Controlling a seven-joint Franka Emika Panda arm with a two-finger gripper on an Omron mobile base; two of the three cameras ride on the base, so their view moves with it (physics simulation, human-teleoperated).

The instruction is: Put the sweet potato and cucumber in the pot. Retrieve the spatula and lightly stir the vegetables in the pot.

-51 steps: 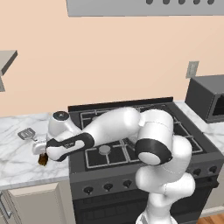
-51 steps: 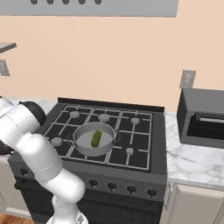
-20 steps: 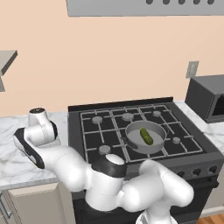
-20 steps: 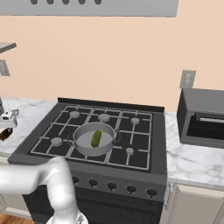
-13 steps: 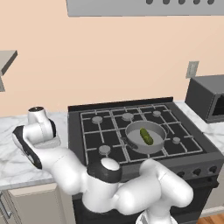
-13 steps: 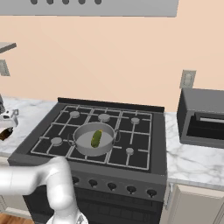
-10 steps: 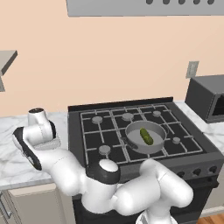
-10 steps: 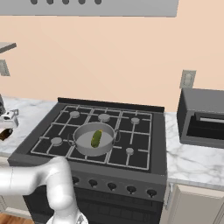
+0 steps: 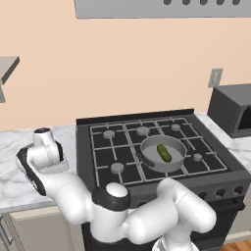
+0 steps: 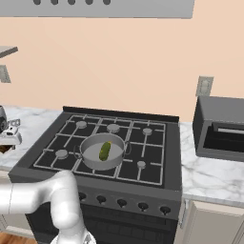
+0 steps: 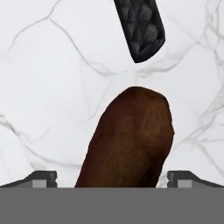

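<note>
The sweet potato (image 11: 131, 140), a dark brown lump, lies on the white marble counter left of the stove. My gripper (image 11: 113, 177) is open just above it, one fingertip (image 11: 41, 177) on each side with gaps. The right base view shows the gripper (image 10: 5, 143) at the far left edge, with the sweet potato (image 10: 4, 149) a brown patch under it. Just beyond the sweet potato lies the end of the spatula's black handle (image 11: 141, 28); its head shows at the far left edge of the right base view. The grey pot (image 9: 149, 147) (image 10: 90, 152) sits mid-stove and holds the green cucumber (image 9: 163, 152) (image 10: 105, 151).
The black gas stove (image 10: 143, 157) has raised grates around the pot. A dark microwave (image 10: 221, 128) stands on the right counter. A small shelf (image 9: 7, 68) juts out high on the left wall, and a hood (image 9: 162, 7) hangs above the stove.
The arm has swung from lying across the stove front to curling over the left counter. In the last second the hand has sunk slightly toward the sweet potato.
</note>
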